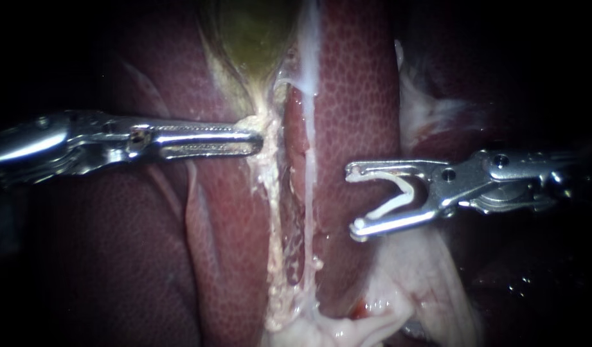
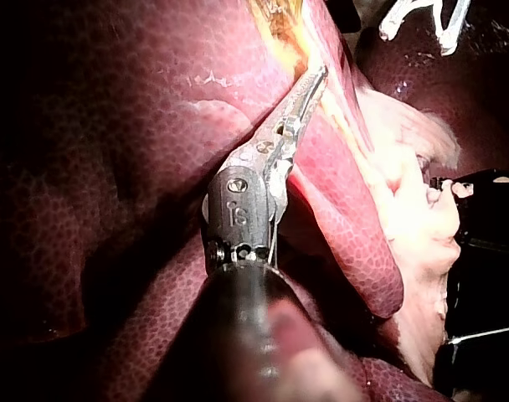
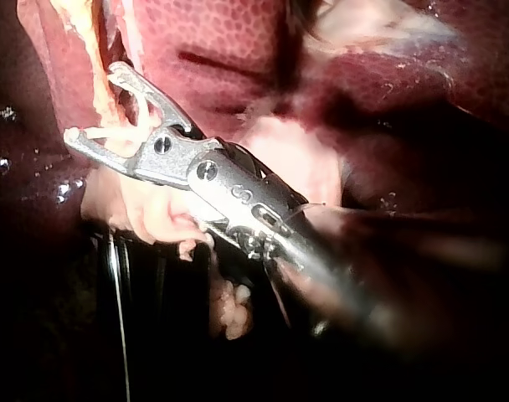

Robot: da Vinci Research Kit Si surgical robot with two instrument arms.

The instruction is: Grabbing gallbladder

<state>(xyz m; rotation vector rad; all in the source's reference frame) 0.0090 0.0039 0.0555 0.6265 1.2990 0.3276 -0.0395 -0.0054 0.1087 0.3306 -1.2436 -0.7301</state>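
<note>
Dark red liver fills the endoscope view as the backdrop, split down the middle by a pale, fatty strip of tissue. The gallbladder shows as a greenish sac at the upper centre of the frame, narrowing downward into that strip.

My left instrument reaches in from the left edge to the centre. Its jaws lie together, and the tip holds the pale strip just below the gallbladder's narrow end. Pale tissue is gripped between them, and the left wrist view tells the same: closed jaws, tip at the yellowish edge.

My right instrument comes in from the right at mid-height. Its jaws stand wide apart and carry a white clip seated between them. They hover over the liver, near the strip but apart from it.

As I judge it, the approach is made and so is the grab. The green sac itself is untouched. What is left is to keep the left jaws shut and pull the held tissue to the left.
</note>
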